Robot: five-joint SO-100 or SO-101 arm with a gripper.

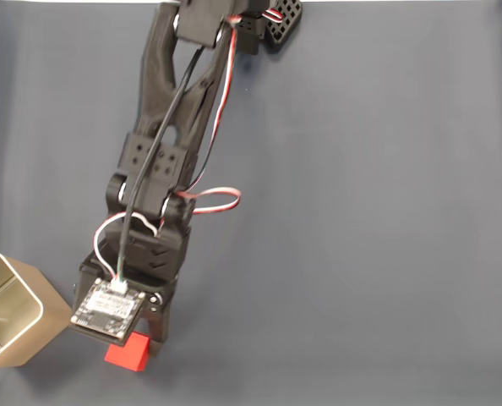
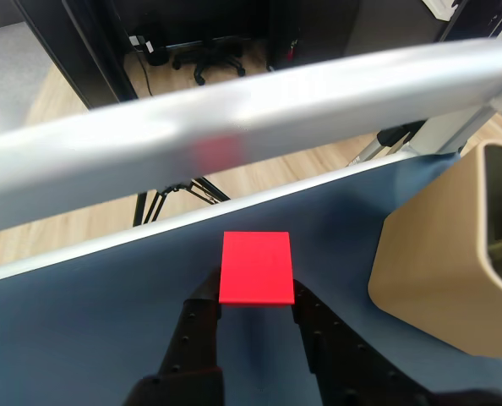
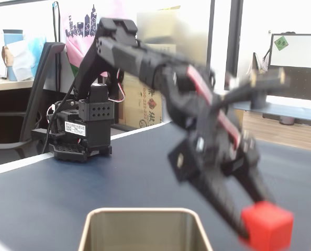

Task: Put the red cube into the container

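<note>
The red cube (image 1: 127,353) sits near the front edge of the dark blue table in a fixed view, just right of the container (image 1: 33,331). The container is a gold-beige square tin with an open top. My gripper (image 1: 141,340) reaches down over the cube. In the wrist view its two black fingers (image 2: 202,315) press against the left and right sides of the cube (image 2: 256,266), with the container (image 2: 424,262) close on the right. In another fixed view the cube (image 3: 268,226) is pinched at the fingertips of the gripper (image 3: 256,219), right of the container's rim (image 3: 145,211).
The arm's black base (image 3: 82,137) stands at the far end of the table, shown at the top in a fixed view (image 1: 278,25). A silver rail (image 2: 234,127) runs along the table edge just beyond the cube. Open blue cloth (image 1: 386,211) lies to the right of the arm.
</note>
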